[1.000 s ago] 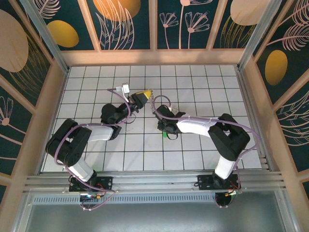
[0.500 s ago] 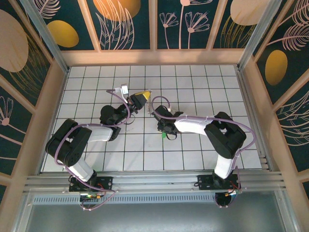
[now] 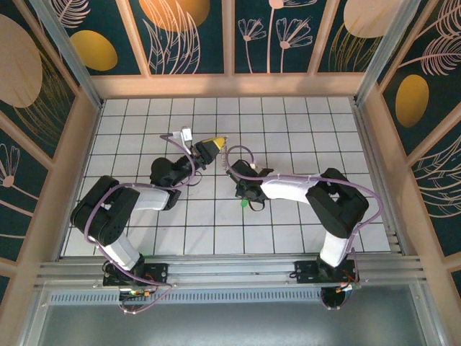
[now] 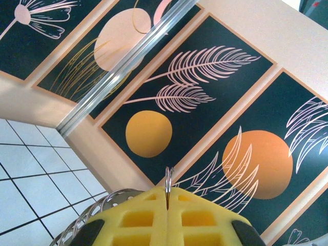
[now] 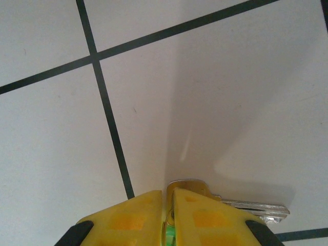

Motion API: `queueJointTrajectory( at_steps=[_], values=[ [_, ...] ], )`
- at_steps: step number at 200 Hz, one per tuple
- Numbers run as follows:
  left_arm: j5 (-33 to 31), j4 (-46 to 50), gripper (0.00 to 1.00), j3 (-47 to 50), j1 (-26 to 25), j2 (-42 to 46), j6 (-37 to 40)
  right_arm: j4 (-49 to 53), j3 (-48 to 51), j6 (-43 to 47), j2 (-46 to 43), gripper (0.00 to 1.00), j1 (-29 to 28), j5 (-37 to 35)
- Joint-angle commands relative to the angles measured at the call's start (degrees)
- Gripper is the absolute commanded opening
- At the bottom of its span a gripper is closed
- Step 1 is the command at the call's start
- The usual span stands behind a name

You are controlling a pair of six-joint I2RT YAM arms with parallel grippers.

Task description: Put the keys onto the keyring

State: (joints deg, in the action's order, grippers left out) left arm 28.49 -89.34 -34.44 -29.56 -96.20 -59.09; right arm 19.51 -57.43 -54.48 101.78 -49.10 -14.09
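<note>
In the left wrist view my left gripper (image 4: 168,193) is shut on the keyring (image 4: 168,177), a thin metal ring seen edge on and standing up between the yellow pads. A silver chain hangs curved off the left pad's side. That gripper (image 3: 213,147) is raised over the middle tiles in the top view. My right gripper (image 5: 169,199) is down on the floor, its pads closed to a narrow slit on a green key (image 5: 168,233). A silver key (image 5: 253,207) lies at the same fingertips, head just past them and blade pointing right. A green speck of the key (image 3: 245,204) shows beside the right gripper (image 3: 247,194).
White tiled floor (image 3: 288,130) with black grid lines, walled by painted panels (image 3: 194,36) on three sides. Purple cables (image 3: 241,150) loop off both wrists between the two grippers. The arms' bases sit on the metal rail (image 3: 230,270) at the near edge.
The right gripper's jaws have come together around the green key, and that arm has edged slightly left. The left gripper has stayed put with the ring.
</note>
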Motion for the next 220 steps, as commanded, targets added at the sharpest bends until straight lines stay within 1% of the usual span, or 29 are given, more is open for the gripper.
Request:
queueJointTrajectory(
  at_steps=[1, 96, 134, 145, 168, 188, 202, 207, 220],
  values=[
    [1.17, -5.20, 0.00, -0.98, 0.38, -0.27, -1.02, 1.84, 0.71, -0.19, -2.12, 0.16, -0.56, -1.73],
    [1.42, -6.27, 0.00, -1.53, 0.32, -1.29, -1.92, 2.11, 0.86, -0.04, -2.81, 0.16, -1.08, -2.43],
    [1.59, -6.89, 0.00, -1.69, 0.38, -1.62, -2.43, 2.73, 1.29, -0.38, -3.66, 0.14, -1.35, -2.86],
    [1.71, -6.95, 0.00, -1.69, 0.38, -1.62, -2.63, 2.85, 1.56, -0.37, -4.29, 0.10, -1.43, -3.03],
    [1.69, -7.25, 0.00, -1.60, 0.34, -1.62, -2.70, 2.65, 2.23, -0.35, -4.95, 0.08, -1.54, -3.23],
    [1.73, -7.51, 0.00, -1.60, 0.38, -1.62, -2.92, 2.30, 2.41, -0.10, -4.59, 0.08, -1.44, -2.90],
    [1.74, -7.78, 0.00, -1.60, 0.38, -1.62, -3.05, 1.73, 2.42, 0.20, -4.14, 0.10, -1.52, -2.51],
    [1.64, -7.82, 0.00, -1.60, 0.38, -3.10, -3.19, 1.55, 2.41, 0.31, -3.88, 0.10, -1.56, -2.37],
    [1.69, -8.03, 0.00, -1.63, 0.38, -3.28, -3.22, 1.41, 2.40, 0.42, -3.43, 0.10, -1.57, -2.35]
  ],
)
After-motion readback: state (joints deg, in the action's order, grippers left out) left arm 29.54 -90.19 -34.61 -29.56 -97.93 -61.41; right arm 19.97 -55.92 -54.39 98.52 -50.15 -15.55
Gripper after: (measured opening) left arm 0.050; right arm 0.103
